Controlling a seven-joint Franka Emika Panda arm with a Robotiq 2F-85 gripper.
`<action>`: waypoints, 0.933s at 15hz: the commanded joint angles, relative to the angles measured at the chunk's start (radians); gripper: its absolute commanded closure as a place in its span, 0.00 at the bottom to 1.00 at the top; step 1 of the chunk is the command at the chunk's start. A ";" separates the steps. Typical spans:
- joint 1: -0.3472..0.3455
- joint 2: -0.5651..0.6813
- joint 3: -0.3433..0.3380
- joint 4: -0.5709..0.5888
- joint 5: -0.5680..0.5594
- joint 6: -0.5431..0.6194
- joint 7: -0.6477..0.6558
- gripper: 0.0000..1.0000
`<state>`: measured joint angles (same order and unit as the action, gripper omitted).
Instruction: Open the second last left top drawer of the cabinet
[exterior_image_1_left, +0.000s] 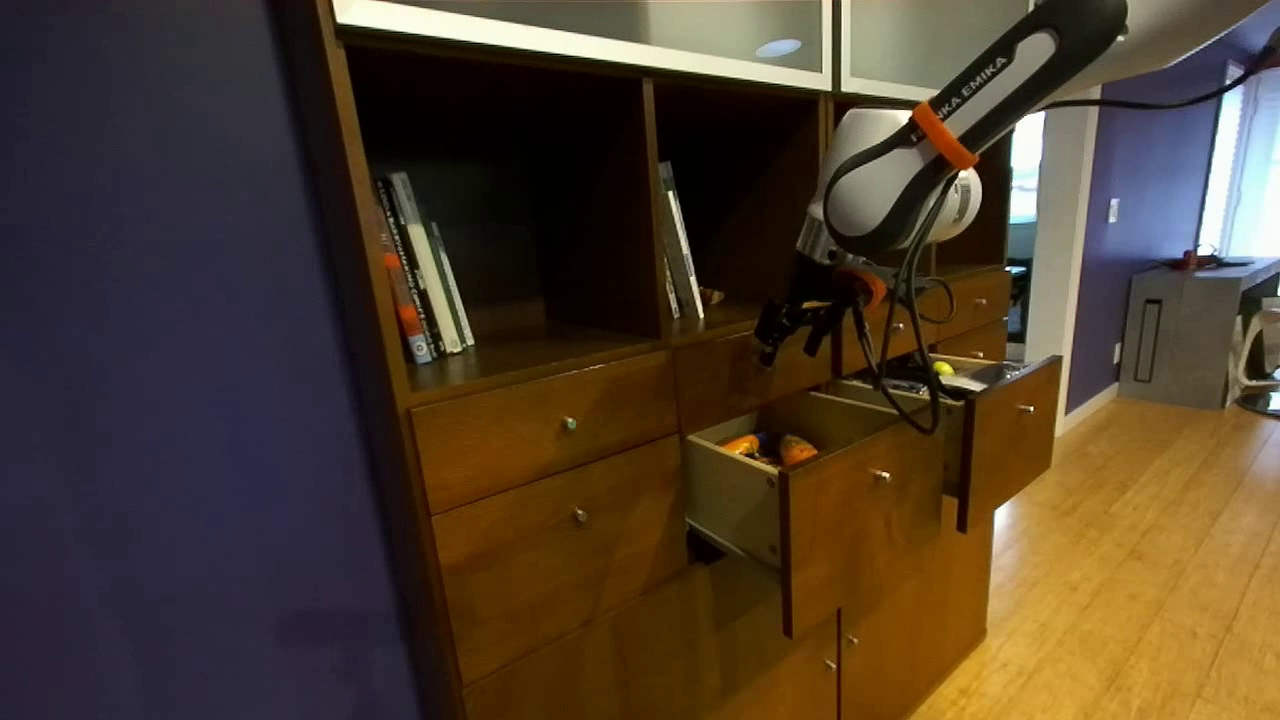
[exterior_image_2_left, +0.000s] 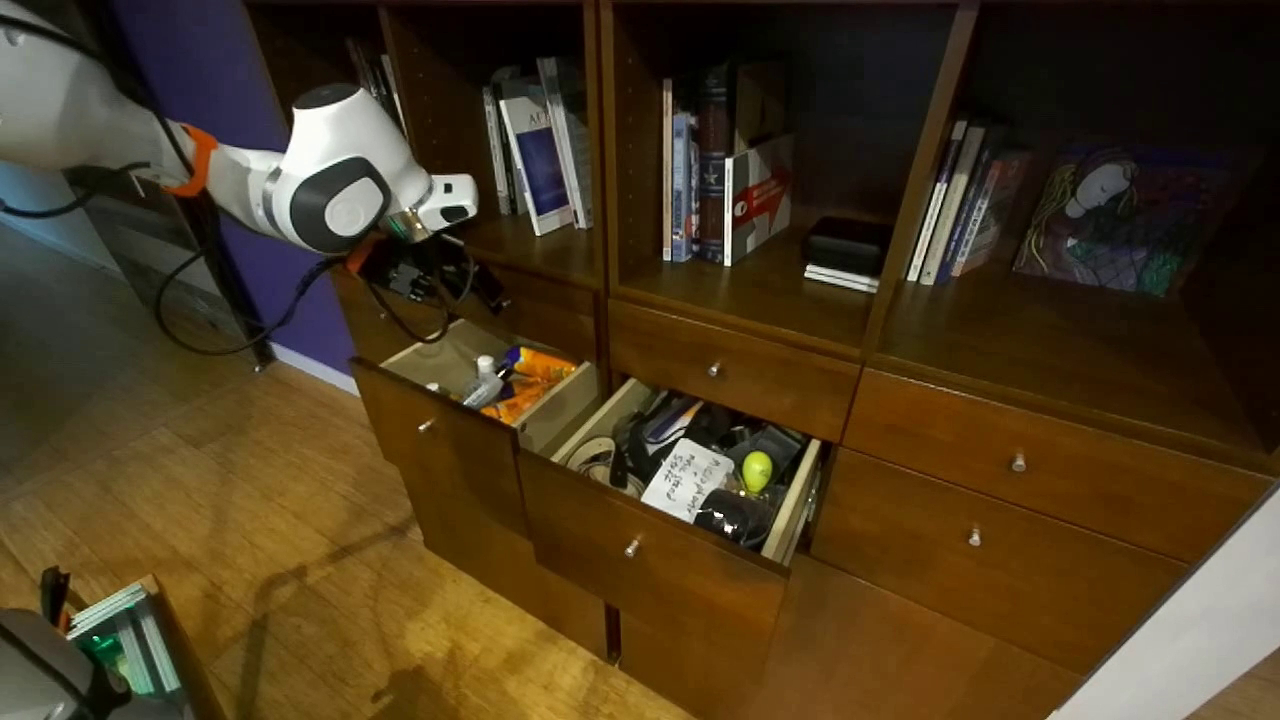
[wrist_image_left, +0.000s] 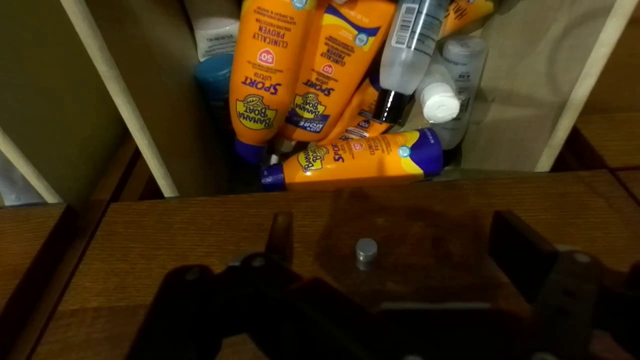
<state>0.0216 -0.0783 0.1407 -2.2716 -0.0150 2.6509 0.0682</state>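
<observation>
Knob (wrist_image_left: 366, 248) plain in wrist view between spread jaws of pincer (wrist_image_left: 392, 225), obscure in both exterior views. Drawer (exterior_image_1_left: 712, 388) shut in cabinet (exterior_image_1_left: 560, 345); open deeper drawer (exterior_image_1_left: 850, 540) beneath, its edge jutting well out.

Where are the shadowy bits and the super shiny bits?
Wrist view: the tool looks almost black, and a shadow darkens the drawer around its knob; in an exterior view, the window glares white; in an exterior view, dark shadows cross the floor.

Tubes (wrist_image_left: 270, 75) read "Banana Boat"; arm (exterior_image_1_left: 1000, 88) "EMIKA"
</observation>
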 joint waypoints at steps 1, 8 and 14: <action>0.022 0.056 -0.022 0.053 -0.011 0.031 -0.028 0.26; 0.021 0.114 -0.035 0.104 -0.009 0.038 -0.063 0.47; 0.023 0.150 -0.038 0.138 0.002 0.040 -0.085 0.77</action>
<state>0.0256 0.0442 0.1181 -2.1639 -0.0150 2.6781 0.0050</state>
